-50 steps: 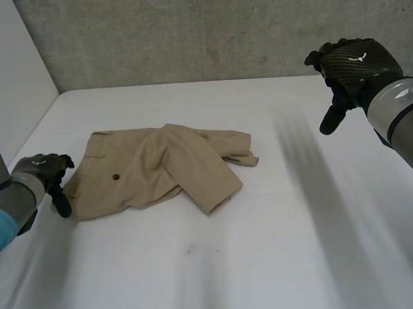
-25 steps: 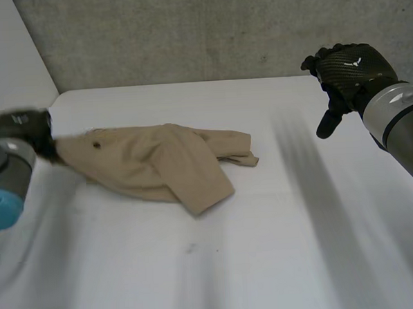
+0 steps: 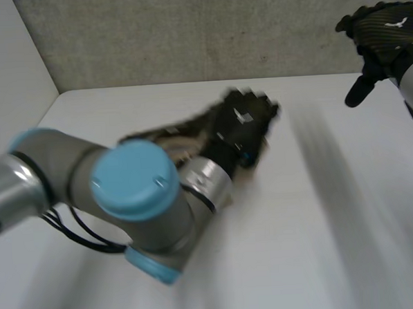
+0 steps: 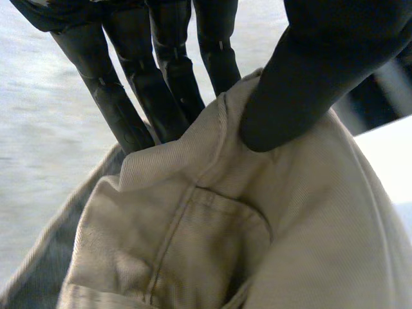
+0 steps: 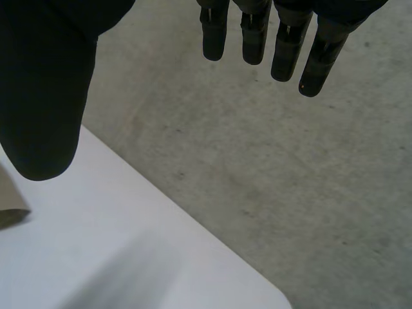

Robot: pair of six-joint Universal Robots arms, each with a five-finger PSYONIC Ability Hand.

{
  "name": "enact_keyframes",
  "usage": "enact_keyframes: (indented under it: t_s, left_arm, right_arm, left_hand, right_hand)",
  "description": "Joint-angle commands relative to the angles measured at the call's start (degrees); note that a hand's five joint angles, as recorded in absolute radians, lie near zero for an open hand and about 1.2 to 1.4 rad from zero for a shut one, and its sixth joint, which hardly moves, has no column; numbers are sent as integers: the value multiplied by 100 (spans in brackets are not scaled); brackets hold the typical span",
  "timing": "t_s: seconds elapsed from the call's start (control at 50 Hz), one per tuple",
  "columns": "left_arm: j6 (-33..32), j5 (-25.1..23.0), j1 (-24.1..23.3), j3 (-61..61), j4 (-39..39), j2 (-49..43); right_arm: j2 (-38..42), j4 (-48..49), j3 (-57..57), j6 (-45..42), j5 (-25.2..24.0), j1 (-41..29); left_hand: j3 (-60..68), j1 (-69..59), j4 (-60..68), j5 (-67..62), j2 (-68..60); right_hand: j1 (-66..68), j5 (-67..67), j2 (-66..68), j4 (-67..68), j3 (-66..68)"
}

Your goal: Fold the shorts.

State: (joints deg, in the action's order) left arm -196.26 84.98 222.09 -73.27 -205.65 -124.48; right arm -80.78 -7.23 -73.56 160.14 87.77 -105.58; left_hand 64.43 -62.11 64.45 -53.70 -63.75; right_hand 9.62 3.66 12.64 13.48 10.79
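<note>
Arm [image 3: 76, 182] on the robot's left side comes in from the left of the frame and crosses the white table [image 3: 316, 259]. At upper centre is the left hand [image 3: 245, 119]. Its thumb and fingers [image 4: 154, 90] pinch an edge of the beige shorts [image 4: 270, 244], which are bunched under the palm. At the upper right, the right hand [image 3: 386, 34] hangs relaxed and holds nothing. I judge that a fold is in progress. The shorts are not yet laid flat, and smoothing is left to do.

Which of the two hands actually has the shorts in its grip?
The left hand: its thumb and fingers pinch the beige shorts between them. The right hand is up, apart from the cloth, fingers straight, holding nothing.
</note>
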Motion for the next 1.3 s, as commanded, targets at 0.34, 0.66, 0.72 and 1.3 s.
enact_keyframes:
  t_s: [0.34, 0.66, 0.72, 1.3]
  left_arm:
    - [0, -131, 509, -1636, 789, 1969]
    - [-70, 1283, 1811, -2649, 1325, 1946]
    - [-18, 1442, 2134, -2640, 1334, 1778]
    - [351, 1407, 3006, -3132, 983, 2050]
  right_arm:
    - [106, -622, -352, -993, -1807, 205]
    - [1213, -518, -519, -950, -1395, -1245]
    - [1363, -78, -528, -801, -1324, -1605]
    - [4325, 2040, 2161, -572, -948, -3214]
  left_hand:
    - [-4816, 4584, -4818, 4742, 4747]
    - [-4665, 4433, -4667, 4591, 4596]
    - [-4665, 4433, -4667, 4591, 4596]
    - [-4766, 4534, -4768, 4692, 4697]
  right_hand:
    - [38, -366, -264, -348, -79]
    - [38, -366, -264, -348, -79]
    - [38, -366, -264, -348, -79]
    - [7038, 6634, 6736, 6652, 6921]
